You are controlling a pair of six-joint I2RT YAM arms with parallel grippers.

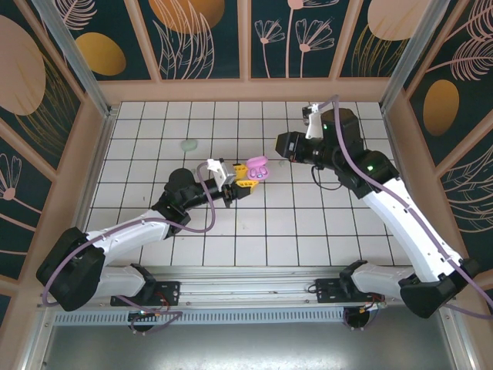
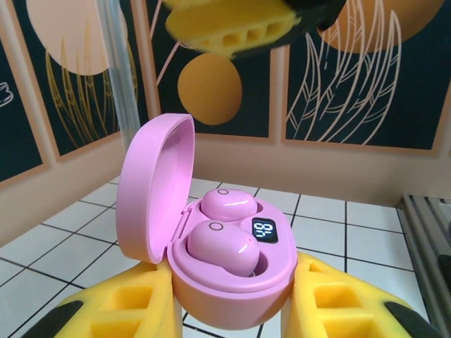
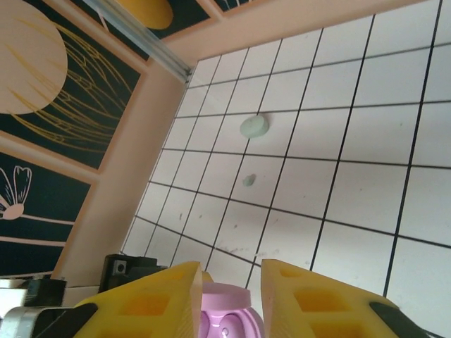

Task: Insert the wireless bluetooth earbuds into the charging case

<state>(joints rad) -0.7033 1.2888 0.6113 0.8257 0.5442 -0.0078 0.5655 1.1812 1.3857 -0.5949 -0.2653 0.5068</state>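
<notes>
Top view: left gripper (image 1: 246,179) reaches in from 7 o'clock to mid-table and is clamped on the open pink charging case (image 1: 256,168), carried above the tiled table (image 1: 308,223). Right gripper (image 1: 271,156) sits close at the case's 1 o'clock, its wrist angled down toward it. One pale mint piece (image 1: 189,144) lies on the tiles well apart, at 10 o'clock from the case. Left wrist view: the case (image 2: 232,274) is pinched at its base between both yellow fingers (image 2: 120,306). Its lid (image 2: 151,186) is hinged up at 9 o'clock and a small lit display (image 2: 265,229) faces the camera. Two pink earbuds (image 2: 220,248) sit in the wells, one nearer and one farther, both looking seated. A yellow finger of the other arm hangs at 12 o'clock, just above the case and not touching. Right wrist view: right gripper's jaws stand narrowly parted with nothing between them. The case top (image 3: 227,313) shows past the gap at 6 o'clock, so the jaws line up over it. Two mint pieces lie on the tiles toward 12 o'clock, the larger (image 3: 254,127) farther and the smaller (image 3: 249,180) nearer. Both are roundish with no clear long axis and are too small to tell bud from cap. Judgement: the pink pair is done. If the mint pieces are next, they lie on the left arm's side, but that gripper is occupied. The free right gripper would have to cross past the case toward 10 o'clock.
</notes>
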